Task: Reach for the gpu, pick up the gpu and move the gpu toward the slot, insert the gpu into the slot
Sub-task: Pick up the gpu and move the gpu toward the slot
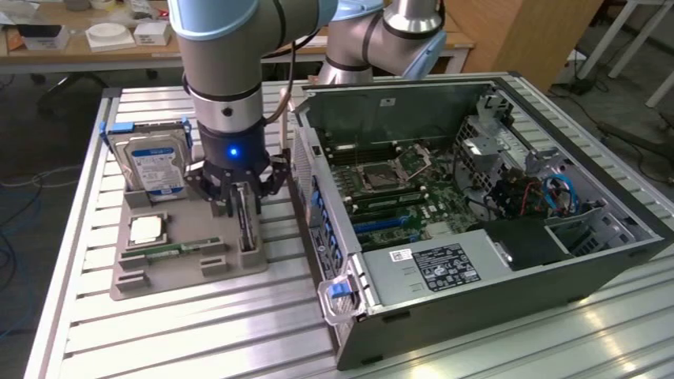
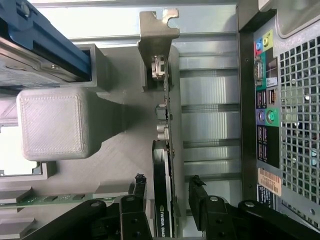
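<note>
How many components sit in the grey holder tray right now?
4: the hard drive upright at the far end, the processor and memory stick lying flat, and the gpu standing on edge, straddled by the open gripper. None seems hidden.

On table [image 1: 211, 332]: holder tray [image 1: 179, 278] at the exterior view's left, PC case [image 1: 589, 268] just beside it at the exterior view's right. In tray: hard drive [image 1: 156, 162] upright at back, memory stick [image 1: 169, 251] nearer front, gpu [image 1: 249, 233] on edge along side nearest case. Gripper [image 1: 240, 207] over gpu, a finger each side w/ gaps. Motherboard [image 1: 406, 185] w/ slot [image 1: 381, 225] lies in case
</note>
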You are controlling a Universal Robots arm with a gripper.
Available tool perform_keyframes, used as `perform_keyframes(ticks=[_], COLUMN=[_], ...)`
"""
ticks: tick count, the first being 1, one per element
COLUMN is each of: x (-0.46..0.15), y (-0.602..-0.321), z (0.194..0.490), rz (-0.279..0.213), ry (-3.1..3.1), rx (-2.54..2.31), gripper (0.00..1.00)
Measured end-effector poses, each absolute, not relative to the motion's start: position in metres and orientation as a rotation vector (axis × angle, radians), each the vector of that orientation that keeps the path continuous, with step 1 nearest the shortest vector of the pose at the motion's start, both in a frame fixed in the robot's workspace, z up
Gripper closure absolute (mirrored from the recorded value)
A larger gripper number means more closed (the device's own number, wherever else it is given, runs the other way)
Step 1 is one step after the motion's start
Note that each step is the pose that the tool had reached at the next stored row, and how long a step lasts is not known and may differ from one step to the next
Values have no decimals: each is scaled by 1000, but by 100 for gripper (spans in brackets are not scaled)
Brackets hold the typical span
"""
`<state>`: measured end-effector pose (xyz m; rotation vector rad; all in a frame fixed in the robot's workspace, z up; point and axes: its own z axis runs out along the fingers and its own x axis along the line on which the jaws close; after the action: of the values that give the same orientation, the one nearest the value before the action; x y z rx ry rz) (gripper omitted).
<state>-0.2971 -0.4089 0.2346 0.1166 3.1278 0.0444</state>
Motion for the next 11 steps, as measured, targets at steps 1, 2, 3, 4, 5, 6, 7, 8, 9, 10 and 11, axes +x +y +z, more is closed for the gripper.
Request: perform_keyframes(ticks=[1,2,3,4,5,6,7,8,9,10,11], x=[-297,-297,-297,-297,-297,-297,-297,-297,-297,-297,-297], y=[-408,-408,-407,-406,-405,-405,-405,-405,-405,-405,-405], z=[234,234,234,234,233,233,233,233,233,233,233], rz=[44,44,44,44,44,45,45,44,44,44,44], ry=[3128,3128,3128,3128,3128,3128,3128,3128,3128,3128,3128], rx=[117,117,117,117,117,117,117,116,116,117,117], gripper=[53,53,53,53,53,53,53,53,53,53,53])
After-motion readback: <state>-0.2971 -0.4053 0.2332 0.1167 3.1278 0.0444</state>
